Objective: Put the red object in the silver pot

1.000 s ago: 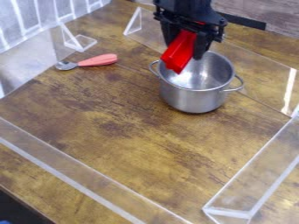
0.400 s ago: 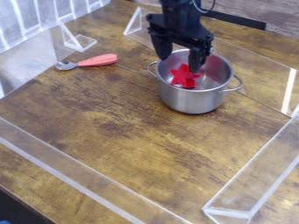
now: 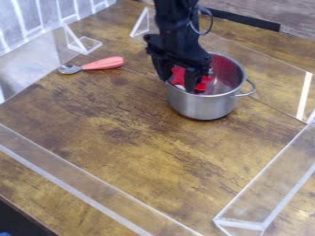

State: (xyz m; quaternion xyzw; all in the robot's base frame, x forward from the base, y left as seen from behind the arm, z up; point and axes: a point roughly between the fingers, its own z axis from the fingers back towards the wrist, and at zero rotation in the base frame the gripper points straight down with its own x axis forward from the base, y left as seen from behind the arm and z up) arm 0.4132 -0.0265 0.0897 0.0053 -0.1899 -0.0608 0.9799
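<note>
Worn brown wooden table [image 3: 123, 129], walled by clear acrylic panels [image 3: 264, 198] along its edges; broad open surface from 6 to 9 o'clock of the round shiny steel pot [image 3: 207, 90]. Black pincer [image 3: 183, 76] dips over the pot's rim at 9 o'clock, jaws drawn together, holding nothing visible (tips partly hidden). Bright red star-shaped object [image 3: 201, 77] lies inside the pot, mostly covered. Red-handled spoon [image 3: 91, 64] sits well apart at 10 o'clock.

The silver pot [image 3: 212, 100], round and shiny with small side handles, stands upright just right of and below the hand [image 3: 181, 76]. The red object [image 3: 197, 81] lies inside it, partly hidden behind the hand, only bright red patches showing.
</note>
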